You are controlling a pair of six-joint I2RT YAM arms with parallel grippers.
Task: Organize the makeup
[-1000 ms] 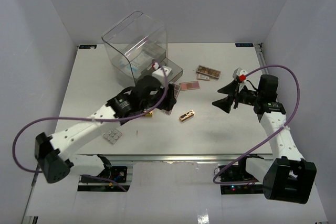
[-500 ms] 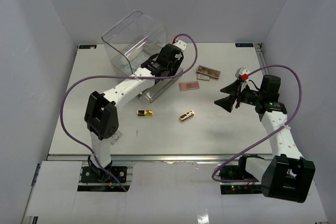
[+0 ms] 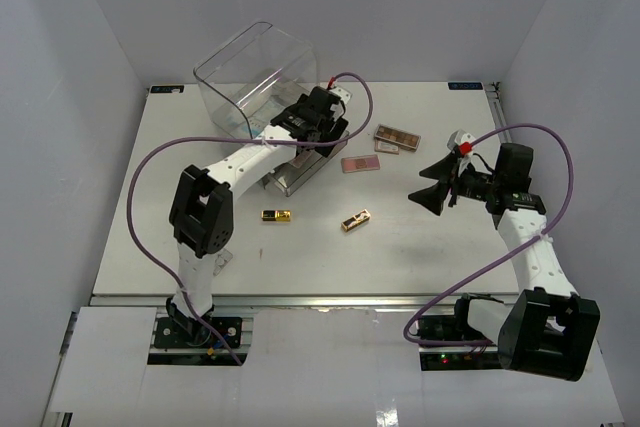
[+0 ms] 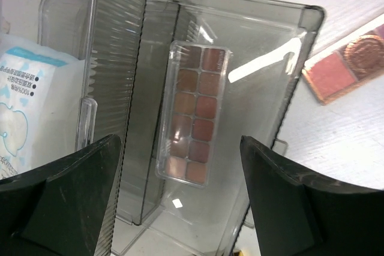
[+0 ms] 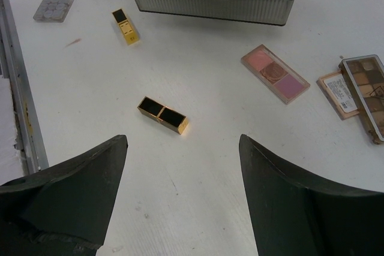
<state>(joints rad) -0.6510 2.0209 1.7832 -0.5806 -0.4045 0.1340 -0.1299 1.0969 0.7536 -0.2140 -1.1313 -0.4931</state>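
My left gripper (image 3: 322, 119) is open and empty above the smoky pull-out drawer (image 3: 300, 165) in front of the clear acrylic box (image 3: 255, 82). A brown palette (image 4: 195, 112) lies in that drawer between my jaws (image 4: 180, 208). White-teal packets (image 4: 24, 106) sit in the box. On the table lie a pink palette (image 3: 361, 163), a brown palette (image 3: 397, 135), a small flat packet (image 3: 387, 148) and two gold-black cases (image 3: 277, 215) (image 3: 355, 220). My right gripper (image 3: 435, 187) is open and empty, right of the cases. It also shows in the right wrist view (image 5: 183, 208).
A grey square palette (image 5: 54, 7) lies near the table's front edge, left of the cases. The left arm stretches over the table's left half. White walls enclose the table (image 3: 440, 267) on three sides.
My left arm has swung from the table's middle up and back to the drawer by the clear box, uncovering the left gold-black case. The right arm has not moved.
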